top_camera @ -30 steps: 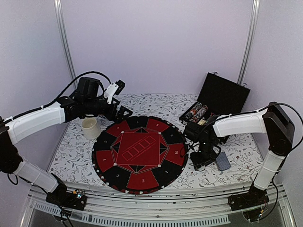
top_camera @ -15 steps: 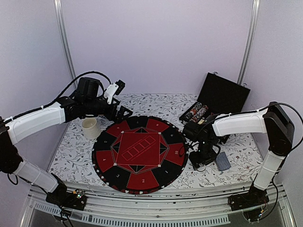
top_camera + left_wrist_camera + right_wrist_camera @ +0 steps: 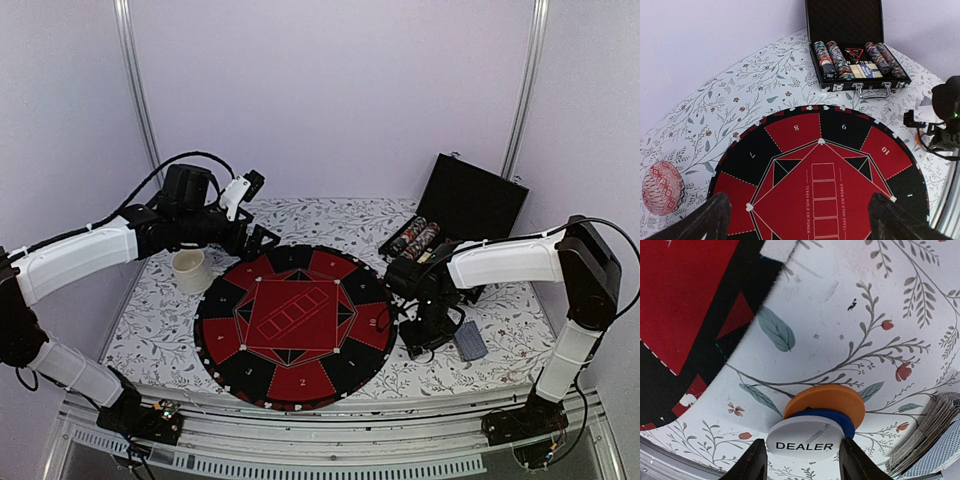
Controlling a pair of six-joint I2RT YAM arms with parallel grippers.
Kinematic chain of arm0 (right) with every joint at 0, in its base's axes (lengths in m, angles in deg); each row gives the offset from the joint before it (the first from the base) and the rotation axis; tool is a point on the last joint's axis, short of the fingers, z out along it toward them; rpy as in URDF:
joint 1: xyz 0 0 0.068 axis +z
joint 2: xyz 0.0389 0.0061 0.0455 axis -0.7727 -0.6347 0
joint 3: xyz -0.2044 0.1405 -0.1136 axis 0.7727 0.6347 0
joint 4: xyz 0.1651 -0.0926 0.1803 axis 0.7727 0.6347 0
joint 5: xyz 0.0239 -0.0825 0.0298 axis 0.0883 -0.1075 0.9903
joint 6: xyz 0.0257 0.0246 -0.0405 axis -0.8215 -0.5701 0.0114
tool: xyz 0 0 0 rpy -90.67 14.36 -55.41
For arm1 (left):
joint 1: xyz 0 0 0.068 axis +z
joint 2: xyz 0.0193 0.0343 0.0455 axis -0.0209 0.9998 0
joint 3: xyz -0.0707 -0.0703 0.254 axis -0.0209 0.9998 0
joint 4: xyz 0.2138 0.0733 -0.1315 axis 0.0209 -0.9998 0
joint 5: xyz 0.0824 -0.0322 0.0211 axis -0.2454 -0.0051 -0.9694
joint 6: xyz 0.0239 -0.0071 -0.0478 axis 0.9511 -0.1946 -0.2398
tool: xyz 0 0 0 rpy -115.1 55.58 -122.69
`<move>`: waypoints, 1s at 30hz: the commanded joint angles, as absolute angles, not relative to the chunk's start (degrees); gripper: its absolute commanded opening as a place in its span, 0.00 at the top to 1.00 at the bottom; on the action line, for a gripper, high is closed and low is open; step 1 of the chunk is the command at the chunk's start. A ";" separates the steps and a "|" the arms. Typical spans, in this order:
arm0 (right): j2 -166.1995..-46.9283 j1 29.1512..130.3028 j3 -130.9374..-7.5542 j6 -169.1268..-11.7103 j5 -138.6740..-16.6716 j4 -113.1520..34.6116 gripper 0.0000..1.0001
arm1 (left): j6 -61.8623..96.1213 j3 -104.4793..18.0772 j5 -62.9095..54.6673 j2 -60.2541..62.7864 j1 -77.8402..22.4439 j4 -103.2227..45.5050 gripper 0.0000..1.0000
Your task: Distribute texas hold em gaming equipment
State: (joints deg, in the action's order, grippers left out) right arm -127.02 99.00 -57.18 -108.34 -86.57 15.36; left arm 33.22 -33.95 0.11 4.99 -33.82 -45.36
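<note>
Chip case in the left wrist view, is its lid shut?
No, the chip case has its lid raised, with rows of striped poker chips showing inside.

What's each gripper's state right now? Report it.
Left gripper: open, holding nothing.
Right gripper: closed on the white dealer disc.

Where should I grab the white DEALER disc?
Take the DEALER disc by its rim, from straight above, with the right gripper straddling its two side edges. It lies flat and topmost, overlapping the blue disc and orange disc, so those edges look exposed.
</note>
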 commanded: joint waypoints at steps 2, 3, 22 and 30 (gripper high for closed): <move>-128.69 99.86 -58.25 -109.13 -87.03 16.18 0.45 | 33.84 -33.17 0.89 3.62 -34.06 -44.71 0.02; -128.78 99.96 -58.36 -109.17 -87.25 16.34 0.44 | 33.88 -33.17 0.93 3.56 -34.07 -44.72 0.02; -128.89 100.43 -59.63 -108.83 -87.22 15.83 0.43 | 34.38 -32.82 1.00 3.47 -34.11 -44.68 0.02; -128.93 100.63 -60.15 -108.93 -87.87 17.11 0.44 | 34.44 -32.82 1.07 3.43 -34.03 -44.60 0.02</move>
